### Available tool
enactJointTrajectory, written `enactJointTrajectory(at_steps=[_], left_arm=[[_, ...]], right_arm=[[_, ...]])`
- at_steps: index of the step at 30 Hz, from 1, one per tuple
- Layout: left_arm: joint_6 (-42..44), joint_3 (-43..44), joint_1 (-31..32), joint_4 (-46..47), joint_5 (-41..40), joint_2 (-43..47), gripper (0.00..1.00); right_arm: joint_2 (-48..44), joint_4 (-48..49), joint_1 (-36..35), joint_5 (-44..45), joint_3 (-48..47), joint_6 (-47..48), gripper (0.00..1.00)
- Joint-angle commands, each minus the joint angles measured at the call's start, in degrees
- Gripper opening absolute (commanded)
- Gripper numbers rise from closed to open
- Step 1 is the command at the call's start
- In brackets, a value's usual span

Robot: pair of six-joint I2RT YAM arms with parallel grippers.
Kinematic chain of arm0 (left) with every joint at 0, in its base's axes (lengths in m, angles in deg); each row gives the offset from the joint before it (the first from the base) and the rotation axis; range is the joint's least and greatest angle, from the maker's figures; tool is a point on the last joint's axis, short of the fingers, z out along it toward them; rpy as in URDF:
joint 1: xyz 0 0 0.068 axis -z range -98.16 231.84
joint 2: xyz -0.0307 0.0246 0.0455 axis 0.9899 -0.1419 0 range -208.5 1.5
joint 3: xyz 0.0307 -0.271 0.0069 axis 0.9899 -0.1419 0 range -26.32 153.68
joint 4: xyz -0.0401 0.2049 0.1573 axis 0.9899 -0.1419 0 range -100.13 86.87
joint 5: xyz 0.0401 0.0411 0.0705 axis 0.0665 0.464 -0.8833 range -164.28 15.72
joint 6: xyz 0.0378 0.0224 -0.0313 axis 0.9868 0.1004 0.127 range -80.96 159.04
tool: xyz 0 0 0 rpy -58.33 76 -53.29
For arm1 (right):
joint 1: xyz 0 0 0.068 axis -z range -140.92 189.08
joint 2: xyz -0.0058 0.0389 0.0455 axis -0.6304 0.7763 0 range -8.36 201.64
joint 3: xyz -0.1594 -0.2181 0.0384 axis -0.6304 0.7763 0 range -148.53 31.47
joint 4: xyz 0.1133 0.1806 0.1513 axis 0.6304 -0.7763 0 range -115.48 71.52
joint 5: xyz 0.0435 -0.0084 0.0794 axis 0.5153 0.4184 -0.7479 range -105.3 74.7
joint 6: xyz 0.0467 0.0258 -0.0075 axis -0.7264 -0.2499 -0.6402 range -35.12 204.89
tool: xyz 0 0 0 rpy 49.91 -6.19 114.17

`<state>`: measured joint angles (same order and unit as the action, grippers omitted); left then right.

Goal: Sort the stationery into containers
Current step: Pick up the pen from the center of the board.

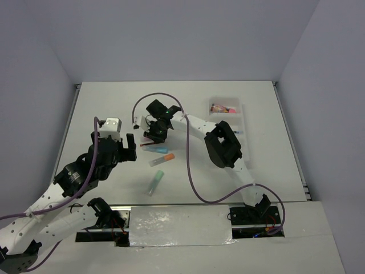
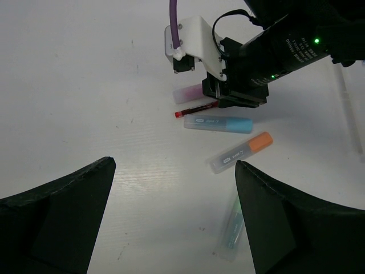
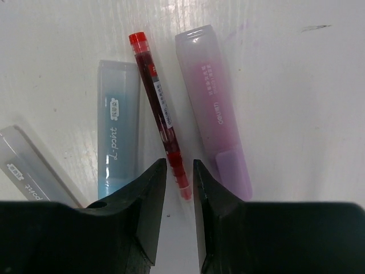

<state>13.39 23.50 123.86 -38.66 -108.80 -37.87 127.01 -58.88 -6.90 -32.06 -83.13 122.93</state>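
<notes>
My left pincer [image 2: 174, 165] hangs released, jaws spread wide over the white table [image 2: 68, 85]. The mint-green highlighter [image 2: 232, 228] lies nearest it, just beside its right finger. Farther ahead lie the orange-capped highlighter [image 2: 239, 153], then the blue highlighter [image 2: 219, 123], then the thin red pen [image 2: 197, 109] and the pale pink highlighter [image 2: 188, 92]. All of them lie flat and close together.

My right pincer [image 3: 178, 165] is down over that far group. Its jaws are drawn to a narrow slit astride one end of the red pen. I cannot tell whether they actually pinch it. In its wrist view the blue highlighter lies just left of the pen and the pink highlighter just right, both outside the fingers.

In the top view the divided tray [image 1: 240, 117] sits on the table to the right of that pincer, well apart from it. Some pink-and-red pieces [image 1: 222, 108] lie in its farthest compartment.
</notes>
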Motion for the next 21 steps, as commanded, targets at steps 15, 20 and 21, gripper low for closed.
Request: enactJointTrajectory(at_steps=[15,20,21], left_arm=[[0.51,0.10,-0.27,1.78,-0.02,1.23,0.99],[0.51,0.19,-0.27,1.87,-0.02,1.23,0.99],[0.51,0.19,-0.27,1.78,-0.02,1.14,0.99]], right_arm=[[0.43,-2.32,-1.22,-2.13,4.03,0.54,0.00],[-5.53,0.05,-1.13,-4.78,5.88,-0.25,0.00],[-6.95,0.58,-1.13,-4.69,6.32,-0.42,0.00]])
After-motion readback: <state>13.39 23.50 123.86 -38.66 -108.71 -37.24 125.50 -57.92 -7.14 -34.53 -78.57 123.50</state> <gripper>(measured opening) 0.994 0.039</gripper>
